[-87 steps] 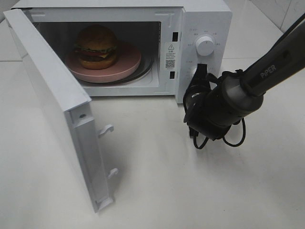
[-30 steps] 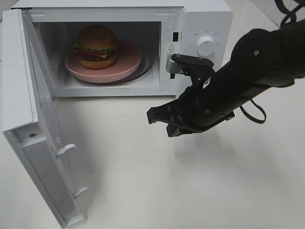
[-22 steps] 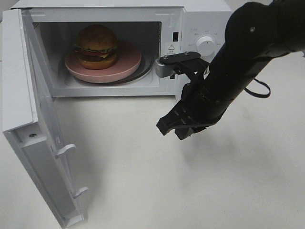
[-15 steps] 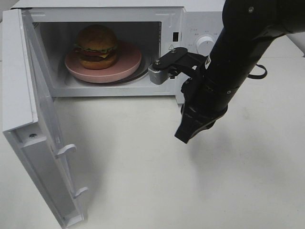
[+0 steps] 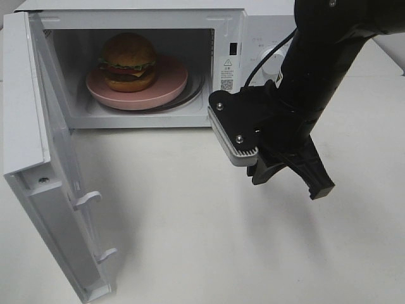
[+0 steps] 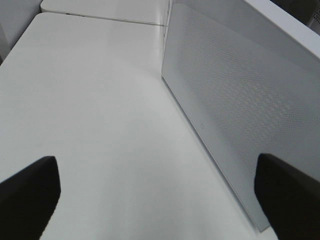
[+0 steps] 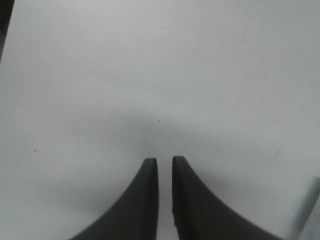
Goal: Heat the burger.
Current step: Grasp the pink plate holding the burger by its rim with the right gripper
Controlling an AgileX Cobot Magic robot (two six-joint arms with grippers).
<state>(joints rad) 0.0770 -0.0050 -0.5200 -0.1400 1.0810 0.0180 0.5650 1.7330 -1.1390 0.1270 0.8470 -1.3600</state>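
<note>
Exterior high view: right gripper (image 5: 292,175) has swung down toward the table, jaws nearly together, gripping nothing. At 10 o'clock, burger (image 5: 128,61) sits inside microwave (image 5: 266,25); door (image 5: 44,158) wide open, needs closing.

burger (image 5: 128,61) | glossy brown bun, lettuce, tomato, cheese, dark patty; sitting upright | on the pink plate (image 5: 171,82) inside the open microwave (image 5: 253,38)

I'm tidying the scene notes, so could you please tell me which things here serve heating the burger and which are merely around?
Part of the job:
- burger
- pink plate
- microwave
- microwave door
- right tool

Just there:
- white table
</note>
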